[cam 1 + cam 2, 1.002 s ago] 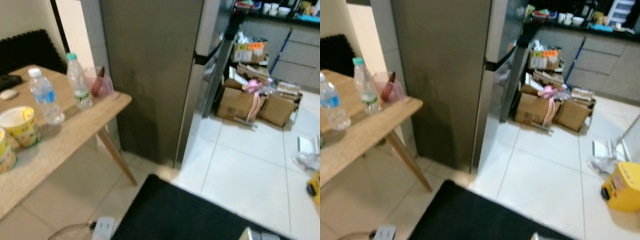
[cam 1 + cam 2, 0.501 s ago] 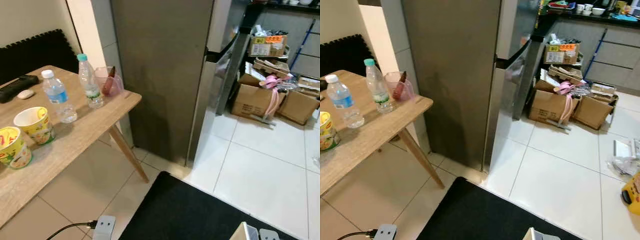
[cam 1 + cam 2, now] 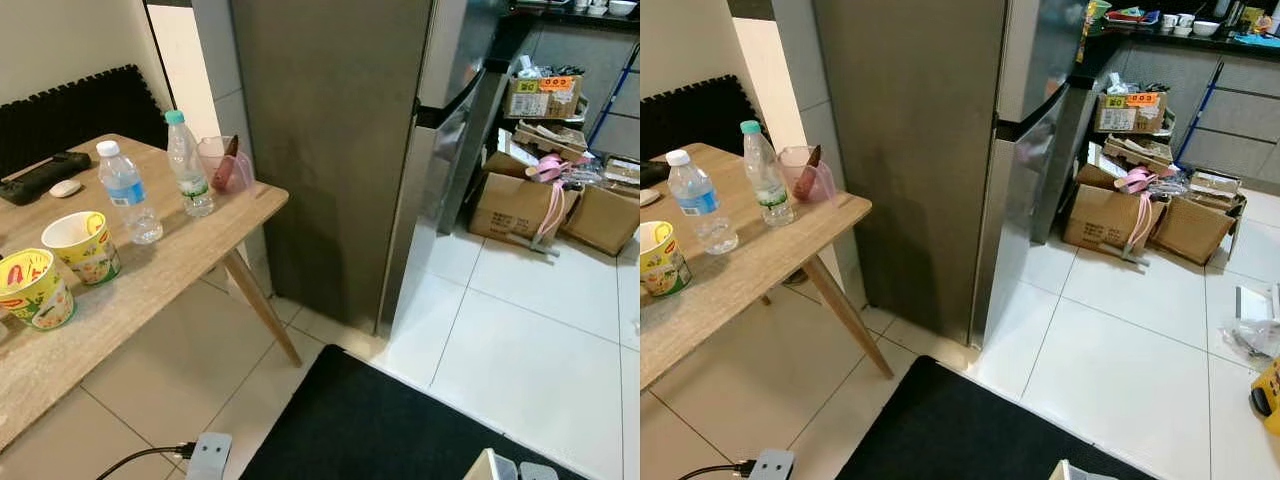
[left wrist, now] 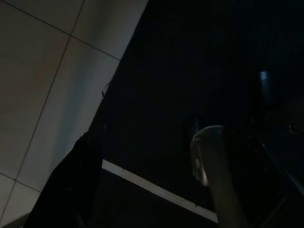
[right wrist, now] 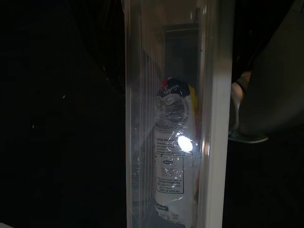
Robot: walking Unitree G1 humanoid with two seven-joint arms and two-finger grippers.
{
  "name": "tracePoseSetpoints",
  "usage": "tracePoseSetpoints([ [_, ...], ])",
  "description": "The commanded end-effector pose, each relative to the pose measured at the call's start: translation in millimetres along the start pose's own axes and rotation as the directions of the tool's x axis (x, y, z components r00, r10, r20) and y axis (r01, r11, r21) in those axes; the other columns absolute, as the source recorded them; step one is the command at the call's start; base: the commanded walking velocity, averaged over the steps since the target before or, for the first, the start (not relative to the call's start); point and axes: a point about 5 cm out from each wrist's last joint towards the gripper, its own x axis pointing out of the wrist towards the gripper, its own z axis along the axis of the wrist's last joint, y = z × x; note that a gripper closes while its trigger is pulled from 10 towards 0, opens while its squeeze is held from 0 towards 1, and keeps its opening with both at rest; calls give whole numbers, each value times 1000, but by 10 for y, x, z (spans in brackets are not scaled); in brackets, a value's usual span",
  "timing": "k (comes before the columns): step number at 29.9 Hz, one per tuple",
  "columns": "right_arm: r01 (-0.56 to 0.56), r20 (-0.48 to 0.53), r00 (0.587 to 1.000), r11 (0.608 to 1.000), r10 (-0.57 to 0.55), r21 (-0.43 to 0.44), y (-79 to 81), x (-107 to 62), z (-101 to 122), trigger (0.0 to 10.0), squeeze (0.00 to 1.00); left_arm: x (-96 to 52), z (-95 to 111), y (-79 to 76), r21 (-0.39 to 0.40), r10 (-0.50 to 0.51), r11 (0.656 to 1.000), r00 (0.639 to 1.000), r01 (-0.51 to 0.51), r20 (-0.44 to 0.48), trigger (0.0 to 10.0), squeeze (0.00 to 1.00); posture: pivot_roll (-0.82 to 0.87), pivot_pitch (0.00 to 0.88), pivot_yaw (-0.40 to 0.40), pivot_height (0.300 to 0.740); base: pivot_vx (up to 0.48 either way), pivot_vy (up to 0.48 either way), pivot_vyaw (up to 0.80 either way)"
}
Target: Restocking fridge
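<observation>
Here my right gripper [image 5: 180,142] holds a clear container [image 5: 173,156], left gripper unreadable; I judge the table [image 3: 190,250] corner could snag me nearing the fridge [image 3: 330,150].

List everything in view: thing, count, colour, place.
Fridge: one, grey steel, doors shut, centre.
Wooden table: one, light, left.
Water bottles: two, clear, on the table.
Noodle cups: two, yellow, on the table's near part.
Pink cup: one, at the table's far corner.
Cardboard boxes: several, brown, on the floor right of the fridge.
Black mat: one, on the tiled floor, near.
Power strip: one, white, beside the mat.
Clear container: one, holding a packet, in the right wrist view.
</observation>
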Motion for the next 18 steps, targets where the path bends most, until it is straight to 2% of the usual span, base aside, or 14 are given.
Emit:
tracePoseSetpoints([
  [1,0,25,1000,1000,0,1,-8,3,57,10000,0,3,-6,-20,-8,-7,1000,1000,7,-9,10000,0,-32,0,-8,740,0,-450,0],
  [18,-4,13,1000,1000,4,-11,16,2,18,10000,0,3,-7,-18,-9,-6,1000,1000,6,-11,10000,0,-38,0,-3,740,0,-432,0],
])
